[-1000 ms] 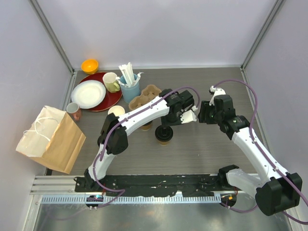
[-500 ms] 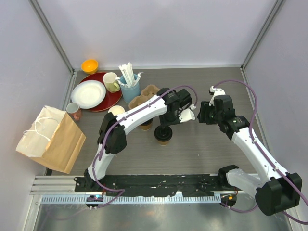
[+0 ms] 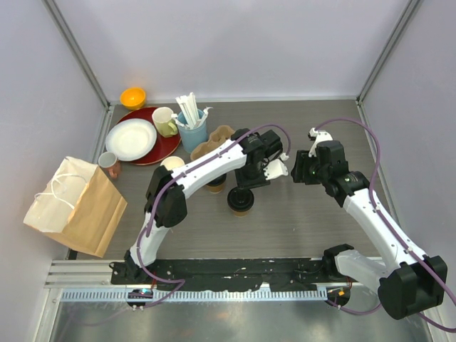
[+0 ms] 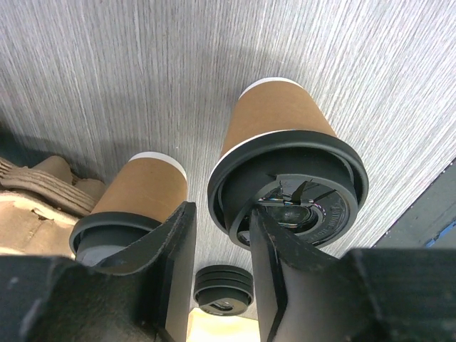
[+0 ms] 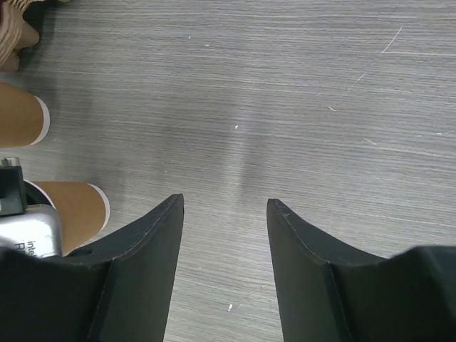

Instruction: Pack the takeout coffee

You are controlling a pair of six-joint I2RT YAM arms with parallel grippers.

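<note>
Bare table point(image 3: 306, 214) right of cups point(image 3: 241, 201)

Two lidded coffee cups point(image 4: 278, 114), two plates point(image 3: 130, 139), one paper bag point(image 3: 78, 206), two mugs point(image 3: 165, 121), one orange bowl point(image 3: 132, 96).

My left claw point(image 4: 221, 214) hides part of both lids, on the nearer coffee cup point(image 4: 278, 117) and the farther coffee cup point(image 4: 142, 189); the pulp carrier point(image 4: 32, 189) runs off the picture's edge.

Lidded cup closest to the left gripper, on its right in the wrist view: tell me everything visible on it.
Brown kraft paper cup, narrowing to a white-banded foot. A black plastic lid with raised rim and sunken centre is seated on it. It stands upright on the grey table, apart from a second lidded cup. The left gripper is above it, jaws parted; one overlaps the lid's edge in view, contact unclear.
</note>
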